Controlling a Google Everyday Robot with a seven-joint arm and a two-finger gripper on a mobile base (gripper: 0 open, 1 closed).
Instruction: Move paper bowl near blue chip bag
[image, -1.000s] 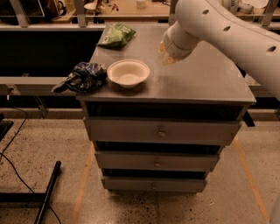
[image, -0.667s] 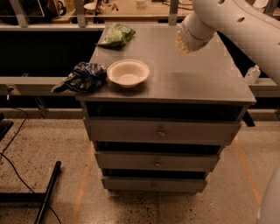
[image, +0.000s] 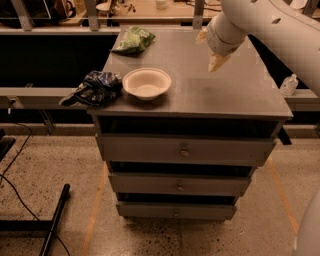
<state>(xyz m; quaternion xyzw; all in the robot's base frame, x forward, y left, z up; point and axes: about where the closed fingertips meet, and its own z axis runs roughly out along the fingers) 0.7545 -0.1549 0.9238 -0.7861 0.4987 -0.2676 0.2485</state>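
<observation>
At the left edge of the cabinet top (image: 225, 95) lies the blue bag (image: 95, 87), crumpled dark foil with pale markings, one corner hanging over the side. Just beside it on the right sits the bowl (image: 146, 83): round, shallow, off-white paper with a wide flat rim, upright. Its rim is so close to the bag that you cannot tell whether they touch. Behind them, near the back edge, is the green bag (image: 134, 40), also wrinkled foil, well apart from both.

Further right, your gripper (image: 214, 54) hangs above the back right part of the top, well clear of the bowl and carrying nothing. It is spread, not pressed together.

Judged from this layout, the placing step looks done, because the bowl already stands next to the blue bag. What the next move calls for is little: keep the arm away from the left side so you disturb neither piece. The paper bowl is light and would likely slide on the smooth grey top at any nudge.
</observation>
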